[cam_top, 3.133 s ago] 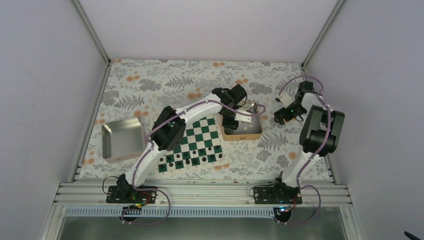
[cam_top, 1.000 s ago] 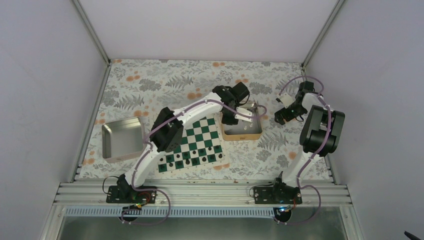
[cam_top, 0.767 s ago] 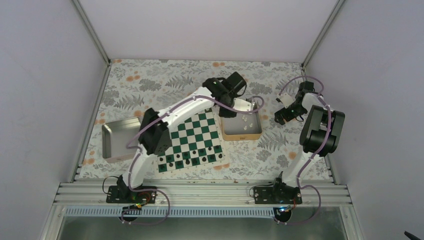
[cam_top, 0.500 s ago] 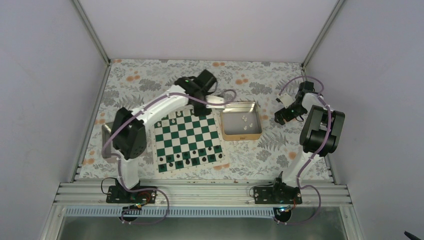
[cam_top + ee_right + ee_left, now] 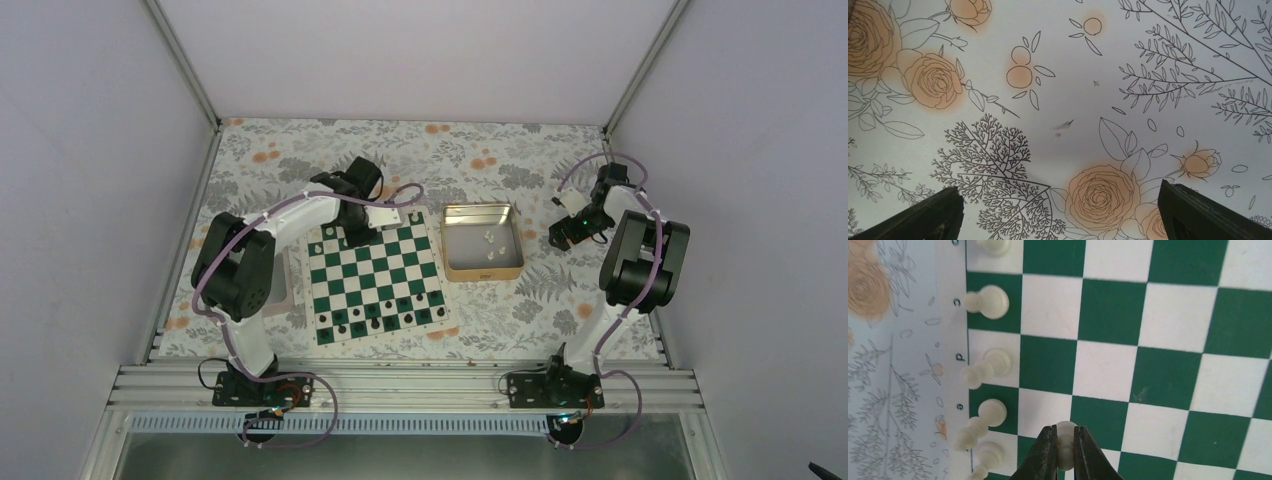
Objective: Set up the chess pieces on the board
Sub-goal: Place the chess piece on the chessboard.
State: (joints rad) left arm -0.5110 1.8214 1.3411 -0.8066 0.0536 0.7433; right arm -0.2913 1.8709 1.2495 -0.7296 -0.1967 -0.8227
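Left wrist, end effector (image 5: 1064, 431) grips cream piece (image 5: 1065, 444), seemingly hidden overhead

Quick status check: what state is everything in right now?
Left gripper: shut on a white piece, over the board.
Right gripper: open, empty.
Tin: open, a few loose white pieces inside.
Board: flat; black pieces on near rows, placed white pieces along far edge.

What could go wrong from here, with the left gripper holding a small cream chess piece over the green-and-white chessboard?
1. The small cream chess piece is pinched at the very tips of the left gripper, so it may slip or topple on release.
2. Cream pieces already stand in a row along the green-and-white chessboard's edge, close by; the gripper might knock one.
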